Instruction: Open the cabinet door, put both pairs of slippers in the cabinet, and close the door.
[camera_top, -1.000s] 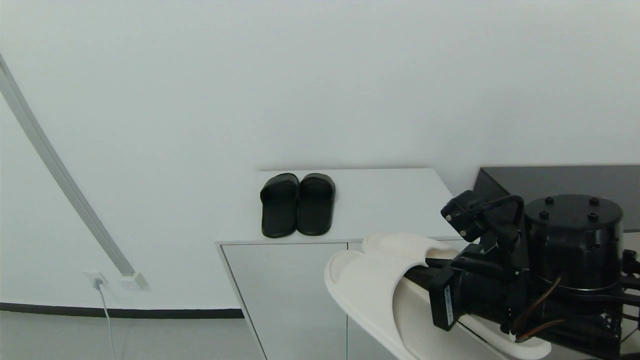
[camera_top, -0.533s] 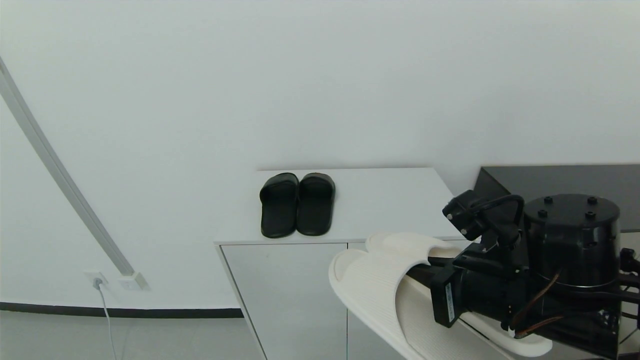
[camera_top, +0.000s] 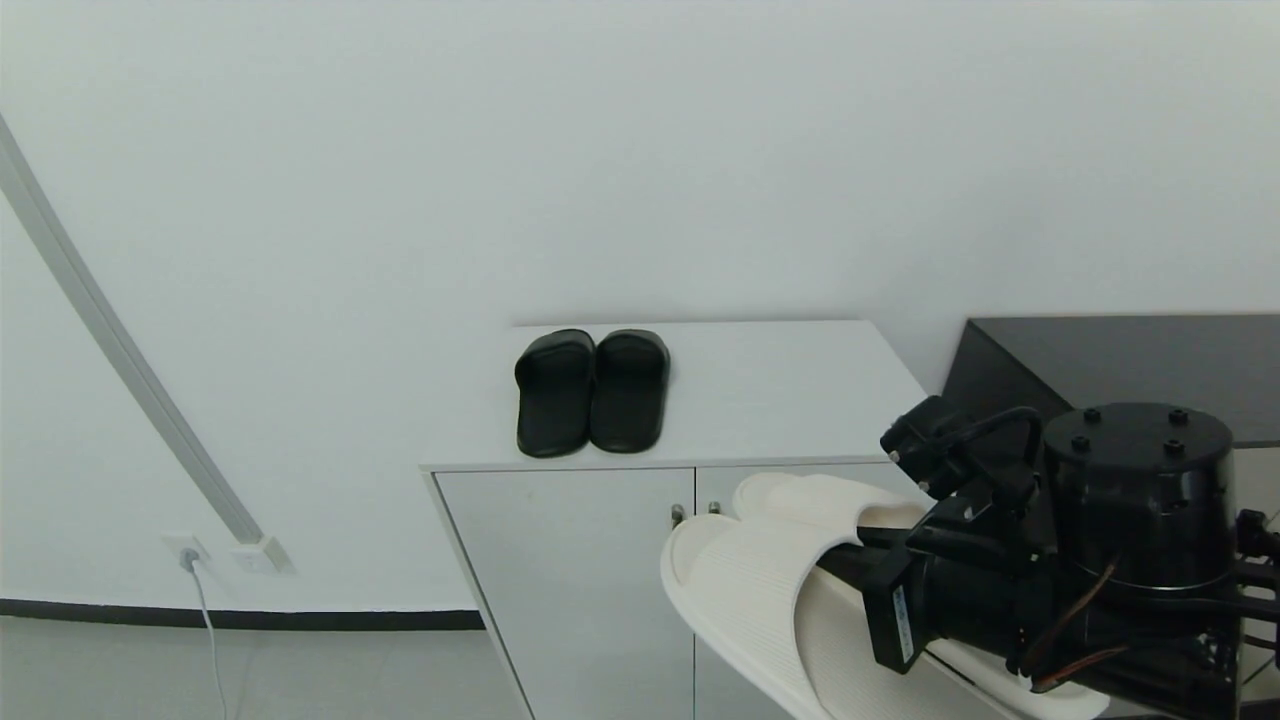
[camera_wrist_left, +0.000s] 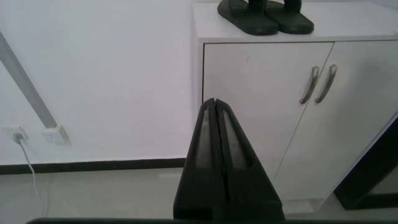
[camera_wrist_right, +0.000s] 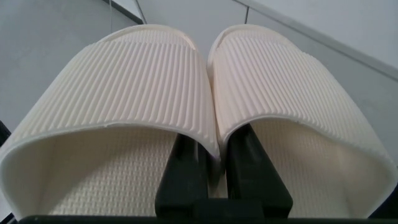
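Observation:
A pair of black slippers (camera_top: 592, 391) (camera_wrist_left: 266, 12) lies side by side on top of the white cabinet (camera_top: 760, 390). Both cabinet doors (camera_top: 570, 590) (camera_wrist_left: 261, 118) are shut, with two metal handles (camera_top: 692, 515) (camera_wrist_left: 318, 83) at the middle seam. My right gripper (camera_top: 850, 560) (camera_wrist_right: 212, 163) holds a pair of white ribbed slippers (camera_top: 760, 590) (camera_wrist_right: 205, 93) in front of the right door, its fingers pinching the two inner walls together. My left gripper (camera_wrist_left: 215, 106) is shut and empty, low in front of the left door.
A dark table top (camera_top: 1120, 365) stands right of the cabinet. On the wall at the left are a slanted grey rail (camera_top: 110, 340) and a socket with a cable (camera_top: 185, 555) (camera_wrist_left: 15, 135). Grey floor (camera_top: 200, 675) lies left of the cabinet.
The head camera has shifted, so the cabinet shows higher and its door handles have come into view. The right gripper with the white slippers sits slightly lower against the cabinet.

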